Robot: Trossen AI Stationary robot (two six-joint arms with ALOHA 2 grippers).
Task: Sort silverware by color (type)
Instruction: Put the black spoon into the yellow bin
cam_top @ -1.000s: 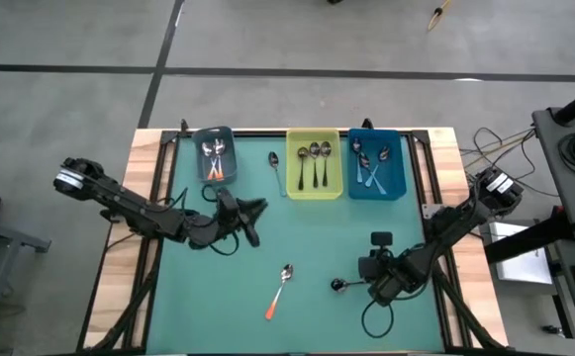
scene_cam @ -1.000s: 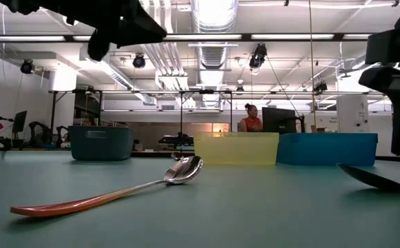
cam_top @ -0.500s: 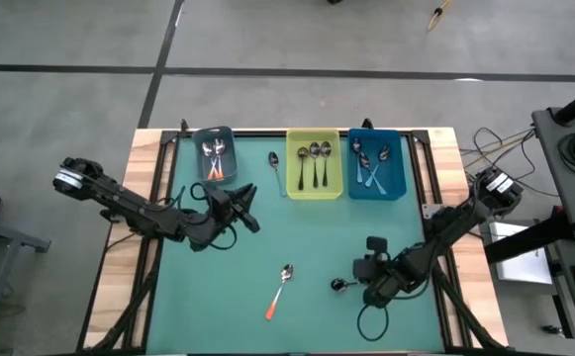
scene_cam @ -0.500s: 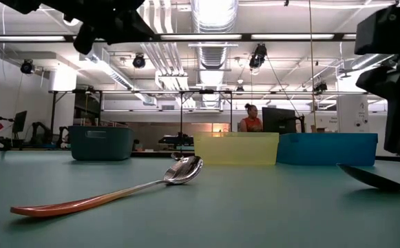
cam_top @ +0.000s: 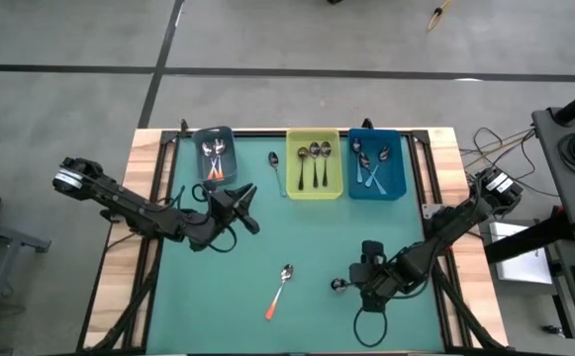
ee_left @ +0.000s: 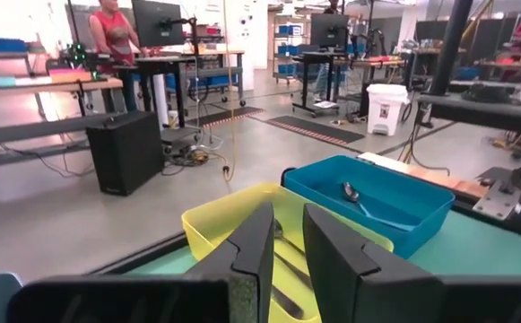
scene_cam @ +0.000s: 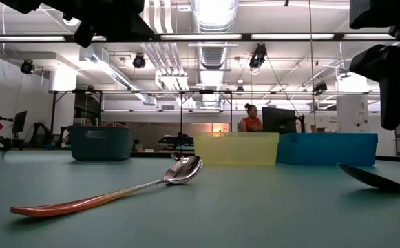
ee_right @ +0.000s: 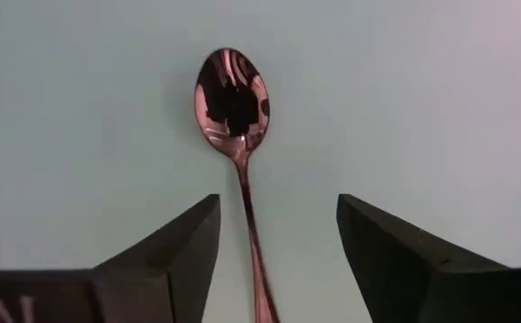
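**Pincer poised astride a dark spoon**

Left pincer [cam_top: 250, 206] hovers above the counter [cam_top: 317, 237] just in front of the grey bin [cam_top: 215, 155]; its fingers [ee_left: 253, 244] stand close together with a narrow gap and nothing visible between them. The grey bin holds orange-handled spoons. A pale-handled spoon [cam_top: 275, 170] lies loose on the counter between that bin and the yellow bin [cam_top: 315, 164], which holds dark-handled spoons; the blue bin [cam_top: 375, 164] holds pale-handled ones. An orange-handled spoon [cam_top: 279, 289] lies alone near the front middle.

Right pincer [cam_top: 351, 283] is low over the front right, fingers [ee_right: 175, 251] spread wide on either side of a dark spoon's [ee_right: 239, 152] handle, not gripping it.

The step appears to be picking up this dark spoon. The next move likely calls for lowering, closing on the thin handle, then carrying it to the yellow bin.
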